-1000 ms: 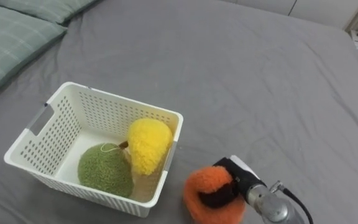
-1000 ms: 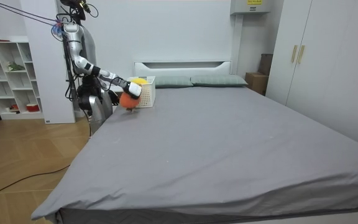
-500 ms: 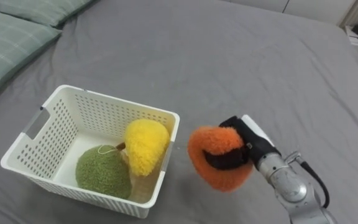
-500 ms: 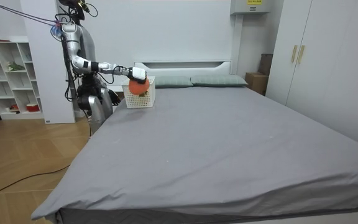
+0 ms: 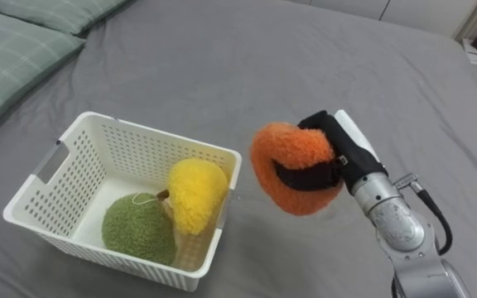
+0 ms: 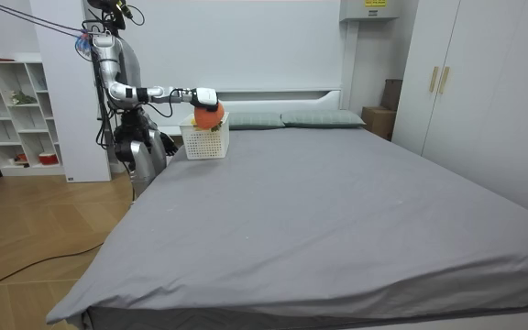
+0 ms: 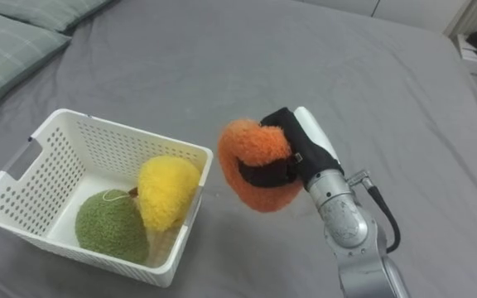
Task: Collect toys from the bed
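- Two green checked pillows lie at the upper left of the eye views; in the room view they sit side by side just in front of the headboard.
- A white headboard stands against the pale back wall.
- A white shelf unit stands on the room view's left, with small items in its compartments, one of them red.
- Tall pale wardrobe doors with slim upright handles line the room view's right.
- A brown box sits near the wardrobe.
- A wooden floor lies below the shelf unit.
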You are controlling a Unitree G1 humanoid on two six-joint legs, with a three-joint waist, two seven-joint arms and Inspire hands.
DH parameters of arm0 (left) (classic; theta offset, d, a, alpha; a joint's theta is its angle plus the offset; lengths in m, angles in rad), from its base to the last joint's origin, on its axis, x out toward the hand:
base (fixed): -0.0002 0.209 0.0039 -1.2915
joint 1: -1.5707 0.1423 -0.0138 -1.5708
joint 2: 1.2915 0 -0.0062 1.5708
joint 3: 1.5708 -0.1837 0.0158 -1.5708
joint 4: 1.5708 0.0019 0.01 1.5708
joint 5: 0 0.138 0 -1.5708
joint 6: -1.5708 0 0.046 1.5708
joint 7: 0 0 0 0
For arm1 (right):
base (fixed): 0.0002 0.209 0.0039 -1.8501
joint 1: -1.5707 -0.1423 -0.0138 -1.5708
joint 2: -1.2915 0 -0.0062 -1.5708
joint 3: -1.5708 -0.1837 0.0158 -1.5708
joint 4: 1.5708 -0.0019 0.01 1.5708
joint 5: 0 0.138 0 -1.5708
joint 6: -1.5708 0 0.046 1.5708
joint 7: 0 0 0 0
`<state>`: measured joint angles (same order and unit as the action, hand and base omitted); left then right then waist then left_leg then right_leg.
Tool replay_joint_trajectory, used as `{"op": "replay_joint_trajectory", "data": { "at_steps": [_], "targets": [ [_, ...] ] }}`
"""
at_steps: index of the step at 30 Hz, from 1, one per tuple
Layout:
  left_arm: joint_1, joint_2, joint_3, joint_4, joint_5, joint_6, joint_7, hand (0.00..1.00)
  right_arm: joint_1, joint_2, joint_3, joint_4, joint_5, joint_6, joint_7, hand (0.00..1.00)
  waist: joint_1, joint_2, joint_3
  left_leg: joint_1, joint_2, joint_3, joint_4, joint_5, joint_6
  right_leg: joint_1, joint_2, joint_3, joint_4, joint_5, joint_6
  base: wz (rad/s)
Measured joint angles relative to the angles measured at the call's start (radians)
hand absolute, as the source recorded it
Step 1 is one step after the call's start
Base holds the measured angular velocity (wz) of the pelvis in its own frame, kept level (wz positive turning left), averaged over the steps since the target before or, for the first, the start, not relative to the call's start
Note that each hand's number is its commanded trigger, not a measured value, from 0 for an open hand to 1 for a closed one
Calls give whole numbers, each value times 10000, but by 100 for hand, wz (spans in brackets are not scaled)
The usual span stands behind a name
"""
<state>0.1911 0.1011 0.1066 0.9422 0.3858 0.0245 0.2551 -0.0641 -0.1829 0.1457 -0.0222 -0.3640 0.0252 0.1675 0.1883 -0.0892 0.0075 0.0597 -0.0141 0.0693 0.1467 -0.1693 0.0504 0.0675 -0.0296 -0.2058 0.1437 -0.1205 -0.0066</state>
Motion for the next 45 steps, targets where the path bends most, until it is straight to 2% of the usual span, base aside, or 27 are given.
{"op": "replay_joint_trajectory", "data": {
  "at_steps": [4,8,12,17,19,22,27,30,34,35,36,37,38,45],
  "targets": [
    [-45,18,-21,1,189,6,0,0,-627,9,287,-251,-324,213,104,100,122,-84,-18,-52,-14,-102,-43,0,1,-9,-12,-81,-14,-1,1,6],
    [-87,-5,-22,-1,561,165,-2,0,-738,165,338,-807,-318,214,233,100,310,-163,-66,-68,-21,-176,-4,4,-1,-5,-7,-100,-47,0,1,6],
    [-234,-1,-26,-8,617,220,-26,0,-804,167,572,-1016,-283,234,339,100,513,-177,-34,-75,-22,-180,-40,3,0,-8,-15,-106,-46,-1,3,0],
    [-395,8,-99,-15,632,370,-34,0,-1354,207,1112,-1017,-323,587,407,100,666,-187,-13,-149,-28,-285,-101,6,-3,-40,-14,-170,-54,-4,7,4],
    [-442,14,-121,-51,636,392,-34,0,-1611,246,1279,-1015,-348,611,415,100,687,-214,4,-178,-32,-353,-103,8,-6,-35,-14,-236,-77,-5,8,11],
    [-522,48,-140,-115,614,396,-37,0,-1959,308,1555,-943,-336,620,367,93,772,-306,53,-186,-31,-462,-93,26,-14,-19,-32,-472,-81,-7,10,11],
    [-660,128,-138,-154,595,397,-114,0,-2047,271,1988,-542,-332,633,186,84,1011,-370,94,-158,-32,-496,-98,28,-9,-13,-53,-574,-84,-9,16,4],
    [-756,153,-126,-162,603,396,-278,0,-2059,270,2190,-337,-338,627,186,87,1203,-356,108,-195,-37,-536,-114,27,-8,-24,-59,-717,-87,-16,27,3],
    [-851,295,-125,-206,606,396,-461,0,-2063,282,2287,-194,-341,629,193,83,1323,-392,90,-296,-63,-724,-89,29,-9,-36,-66,-753,-93,-35,55,11],
    [-865,314,-125,-213,606,396,-480,0,-2064,274,2287,-194,-341,629,193,71,1359,-409,78,-301,-65,-729,-86,30,-9,-38,-67,-761,-95,-36,57,4],
    [-887,338,-118,-219,605,396,-491,0,-2064,268,2289,-188,-334,632,192,71,1443,-424,71,-310,-74,-740,-86,32,-7,-37,-76,-861,-98,-40,63,3],
    [-891,347,-117,-231,605,396,-492,0,-2070,268,2304,-149,-334,632,192,22,1501,-431,67,-309,-84,-752,-84,36,-1,-31,-99,-970,-98,-41,66,4],
    [-891,348,-117,-233,605,396,-491,0,-2081,269,2326,-112,-334,632,192,0,1517,-436,65,-309,-90,-763,-83,40,5,-26,-125,-988,-97,-42,67,5],
    [-901,383,-118,-433,606,394,-490,0,-2224,289,2589,112,-331,631,192,0,1715,-579,98,-398,-201,-928,-32,74,64,-13,-208,-1172,-92,-64,104,8]
  ]
}}
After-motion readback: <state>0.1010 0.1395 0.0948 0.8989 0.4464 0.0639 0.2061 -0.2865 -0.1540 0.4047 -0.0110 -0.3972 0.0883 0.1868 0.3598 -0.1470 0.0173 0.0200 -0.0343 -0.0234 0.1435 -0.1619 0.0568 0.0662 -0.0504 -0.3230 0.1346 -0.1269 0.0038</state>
